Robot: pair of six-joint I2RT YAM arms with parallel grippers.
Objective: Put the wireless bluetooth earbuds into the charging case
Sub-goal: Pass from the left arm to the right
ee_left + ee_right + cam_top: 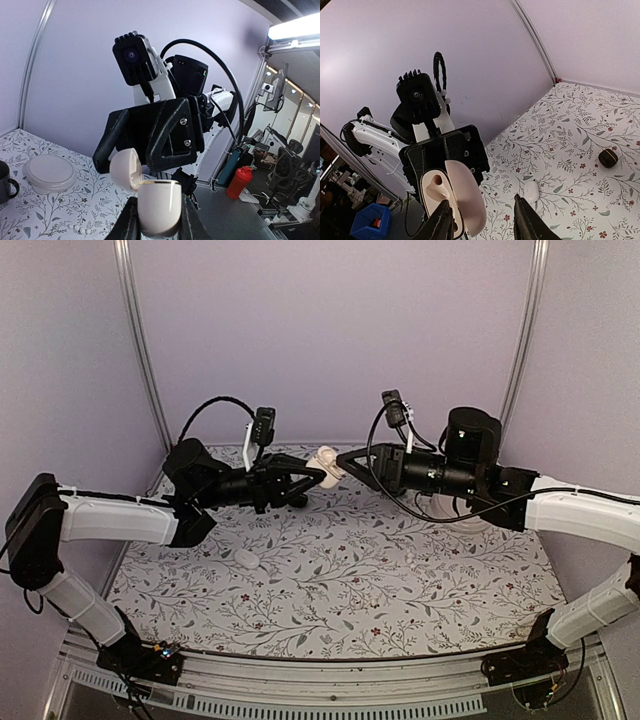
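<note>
While the left gripper (159, 216) is pinching the lower body of the charging case (159, 202) and holding it raised off the table (400, 590) with the lid (125, 169) hinged back, the right gripper (481, 206) is facing it nose to nose at the upper centre of the top view. Its jaws are standing apart with nothing seen between them. One cavity of the case is showing as an open hole in the right wrist view; whether the other is filled I cannot tell. A loose earbud (247, 558) is lying on the table right of centre in the top view, below and to the right of the case. The next move is likely hanging on this: the earbud is sitting nearer the right arm, and the left gripper is occupied, so the free right gripper is probably facing a reach down on its own side. The earbud's long axis is reading too small there; in the left wrist view it is seeming to run roughly across the frame, at the lower left.
</note>
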